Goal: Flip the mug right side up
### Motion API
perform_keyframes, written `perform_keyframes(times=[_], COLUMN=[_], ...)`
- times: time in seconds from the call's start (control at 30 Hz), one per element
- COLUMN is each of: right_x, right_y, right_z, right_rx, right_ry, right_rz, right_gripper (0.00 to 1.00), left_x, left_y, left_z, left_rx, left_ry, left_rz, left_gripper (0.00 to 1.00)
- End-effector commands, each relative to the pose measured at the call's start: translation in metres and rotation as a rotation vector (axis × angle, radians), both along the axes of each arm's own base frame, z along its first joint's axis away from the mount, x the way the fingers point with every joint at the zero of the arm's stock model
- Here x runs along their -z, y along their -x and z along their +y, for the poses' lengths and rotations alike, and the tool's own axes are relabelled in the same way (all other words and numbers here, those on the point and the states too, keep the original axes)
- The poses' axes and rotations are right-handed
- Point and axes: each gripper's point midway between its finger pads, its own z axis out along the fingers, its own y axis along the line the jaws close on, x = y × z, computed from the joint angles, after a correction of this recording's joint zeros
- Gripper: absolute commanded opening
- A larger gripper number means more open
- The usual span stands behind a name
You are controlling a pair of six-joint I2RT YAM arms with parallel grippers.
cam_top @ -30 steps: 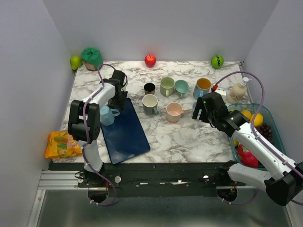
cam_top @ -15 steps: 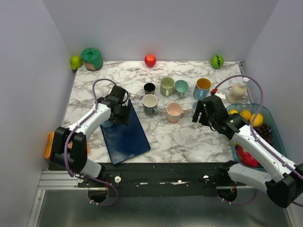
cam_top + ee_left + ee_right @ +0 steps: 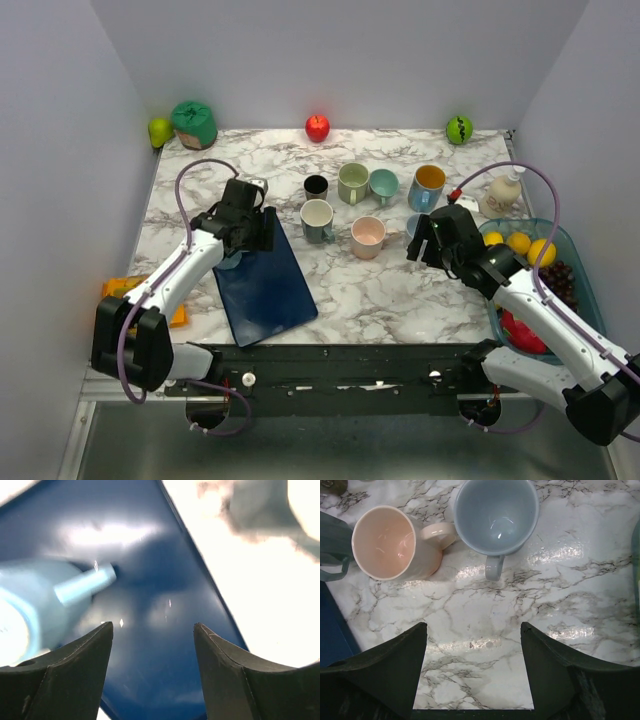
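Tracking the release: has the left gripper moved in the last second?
Yes. The left gripper rose, and is still over the mat's far end.

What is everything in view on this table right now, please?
mug: one, light blue, at mat's left edge
mat: one, navy, front left
other mugs: seven, mixed colours, centre
apple: one, red, back edge
green fruit: two, green, back corners
pouch: one, dark green, back left
bottle: one, cream, right
bin: one, teal, right, holding fruit
snack bag: one, orange, front left
left gripper: one, black, open over mat
right gripper: one, black, open over table
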Motion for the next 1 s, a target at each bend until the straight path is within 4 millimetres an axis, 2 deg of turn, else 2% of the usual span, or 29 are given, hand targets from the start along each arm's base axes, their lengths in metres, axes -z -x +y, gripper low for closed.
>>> perform_keyframes(times=[0.0, 0.1, 0.3, 0.47, 0.67, 0.77, 0.83, 0.87, 0.9, 0.97], right_x=[0.001, 0.002, 0.003, 0.005, 0.009, 0.012, 0.013, 0.014, 0.015, 0.016], right_y=[0.002, 0.002, 0.001, 0.001, -0.002, -0.002, -0.003, -0.003, -0.003, -0.002], right_z=[-0.001, -0.001, -0.002, -0.002, 0.0, 0.001, 0.002, 0.002, 0.002, 0.002], right_rx=[0.005, 0.004, 0.005, 0.005, -0.003, -0.011, -0.012, -0.014, -0.016, -0.018], right_ry=[-0.017, -0.012, -0.003, 0.002, 0.008, 0.013, 0.016, 0.015, 0.017, 0.017], right_rz=[-0.004, -0.003, -0.004, -0.001, 0.009, 0.017, 0.021, 0.024, 0.027, 0.027], right_gripper=[0.81, 0.81, 0.81, 0.81, 0.81, 0.81, 0.81, 0.81, 0.81, 0.81], left_x=[0.0, 0.015, 0.044, 0.051, 0.053, 0.051, 0.042, 0.035, 0.018, 0.002], left_y=[-0.037, -0.049, -0.046, -0.027, 0.015, 0.039, 0.052, 0.052, 0.051, 0.051], left_z=[0.006, 0.012, 0.027, 0.028, 0.025, 0.025, 0.025, 0.025, 0.018, 0.008], left_rx=[-0.045, -0.094, -0.168, -0.141, -0.125, -0.144, -0.154, -0.161, -0.152, -0.15], left_ry=[-0.103, -0.164, -0.268, -0.314, -0.307, -0.267, -0.229, -0.228, -0.181, -0.112], left_rz=[-0.004, 0.056, 0.154, 0.18, 0.195, 0.194, 0.163, 0.129, 0.077, 0.044], left_gripper=[0.73, 0.7, 0.65, 0.63, 0.63, 0.63, 0.63, 0.64, 0.64, 0.64])
